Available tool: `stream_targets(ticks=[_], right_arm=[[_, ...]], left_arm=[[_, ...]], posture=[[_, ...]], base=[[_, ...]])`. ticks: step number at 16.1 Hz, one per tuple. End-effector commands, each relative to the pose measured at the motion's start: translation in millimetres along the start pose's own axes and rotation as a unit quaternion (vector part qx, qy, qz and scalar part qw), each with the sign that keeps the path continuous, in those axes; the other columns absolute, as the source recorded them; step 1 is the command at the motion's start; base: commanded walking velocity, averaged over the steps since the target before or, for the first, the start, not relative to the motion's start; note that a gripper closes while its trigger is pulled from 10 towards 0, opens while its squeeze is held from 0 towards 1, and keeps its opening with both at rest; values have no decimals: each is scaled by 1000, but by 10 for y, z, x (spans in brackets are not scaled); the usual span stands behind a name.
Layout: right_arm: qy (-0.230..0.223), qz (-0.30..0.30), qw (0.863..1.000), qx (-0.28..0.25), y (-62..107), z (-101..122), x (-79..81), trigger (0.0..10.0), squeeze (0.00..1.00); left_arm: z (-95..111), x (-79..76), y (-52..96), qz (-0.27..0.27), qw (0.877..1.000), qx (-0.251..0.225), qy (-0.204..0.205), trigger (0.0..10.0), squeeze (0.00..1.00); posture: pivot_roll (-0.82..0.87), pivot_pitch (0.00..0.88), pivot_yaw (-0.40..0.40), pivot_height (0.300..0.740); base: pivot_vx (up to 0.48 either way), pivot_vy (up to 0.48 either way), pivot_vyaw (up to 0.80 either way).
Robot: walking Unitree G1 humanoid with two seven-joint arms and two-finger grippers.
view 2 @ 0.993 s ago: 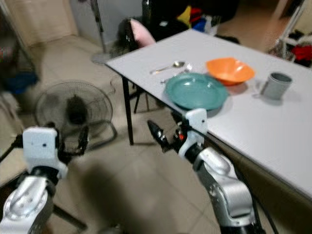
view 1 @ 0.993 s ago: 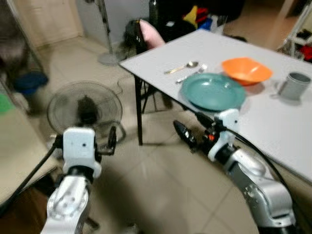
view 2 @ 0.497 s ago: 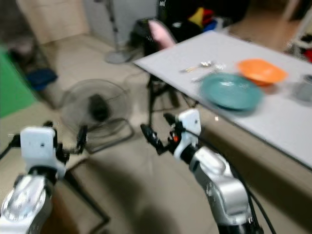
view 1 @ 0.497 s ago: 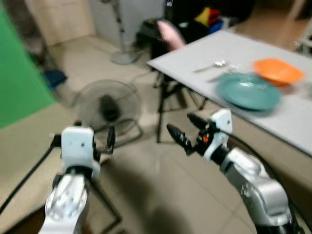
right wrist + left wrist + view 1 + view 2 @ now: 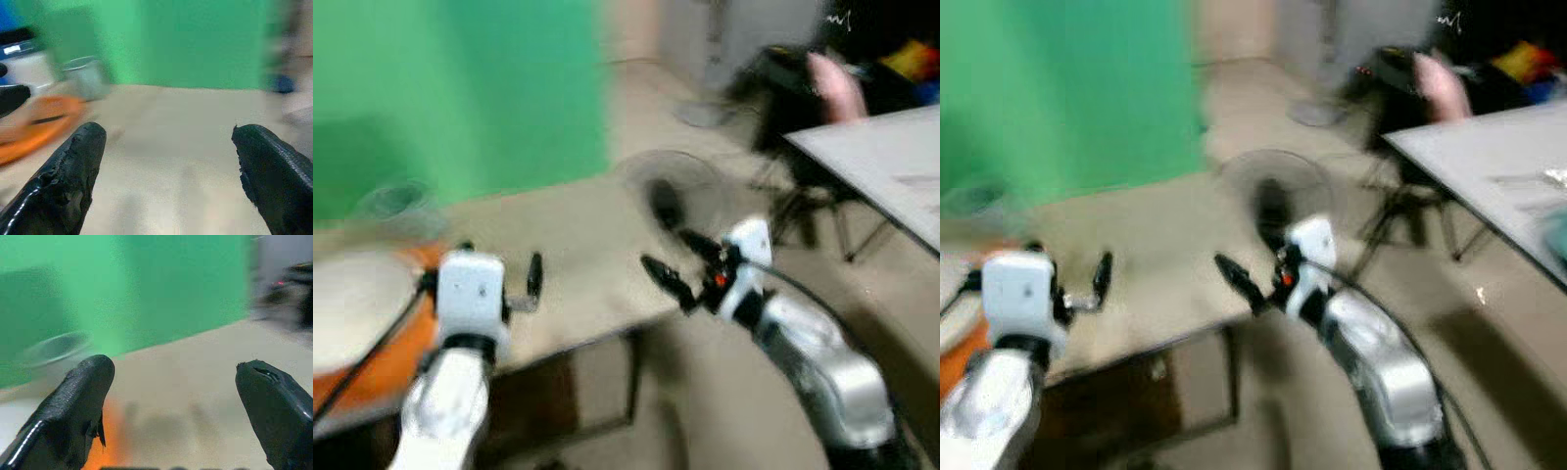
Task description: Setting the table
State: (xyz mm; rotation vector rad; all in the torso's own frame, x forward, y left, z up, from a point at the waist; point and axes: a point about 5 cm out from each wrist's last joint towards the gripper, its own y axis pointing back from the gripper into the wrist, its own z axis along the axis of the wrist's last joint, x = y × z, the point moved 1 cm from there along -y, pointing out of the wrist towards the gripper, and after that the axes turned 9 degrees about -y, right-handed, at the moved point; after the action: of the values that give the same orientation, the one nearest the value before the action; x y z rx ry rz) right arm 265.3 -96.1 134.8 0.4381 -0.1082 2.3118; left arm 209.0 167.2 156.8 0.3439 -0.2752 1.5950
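Heavy blur, so read this loosely. You have a low tabletop (image 5: pixel 578 245) right in front of you, running off to your left. On its far left end sits a bowl (image 5: pixel 352 294) stacked on a plate (image 5: pixel 382 362); a glass (image 5: pixel 396 201) stands just behind them, near the wall (image 5: pixel 460 88) backing that tabletop. Your left gripper (image 5: pixel 499 289) hangs over the tabletop just right of the plate, jaws apart. Your right gripper (image 5: pixel 677 264) hovers at the tabletop's right edge, jaws apart. Behind it, a floor fan (image 5: pixel 666 186) stands on the floor. Far right, a second tabletop (image 5: pixel 881 166) with a chair (image 5: pixel 803 88) behind its near corner.
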Motion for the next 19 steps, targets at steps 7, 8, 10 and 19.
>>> stream_targets(ticks=[7,8,10,19], right_arm=[[6,22,1000,-3,-64,59,11,10000,1000],[5,26,1000,-1,-72,51,23,10000,1000],[2,33,999,0,-85,43,47,10000,1000],[-8,-56,997,-48,-100,142,-79,10000,0]], left_arm=[[18,92,4,33,999,2,14,10000,0],[9,107,10,34,999,6,22,10000,0],[5,114,28,34,999,5,19,10000,0],[23,136,14,7,1000,-6,6,10000,0]], posture=[[5,17,-8,740],[8,19,-13,740],[9,21,-16,740],[4,21,-17,740]], base=[[0,-411,800],[0,480,800],[0,480,800],[0,267,412]])
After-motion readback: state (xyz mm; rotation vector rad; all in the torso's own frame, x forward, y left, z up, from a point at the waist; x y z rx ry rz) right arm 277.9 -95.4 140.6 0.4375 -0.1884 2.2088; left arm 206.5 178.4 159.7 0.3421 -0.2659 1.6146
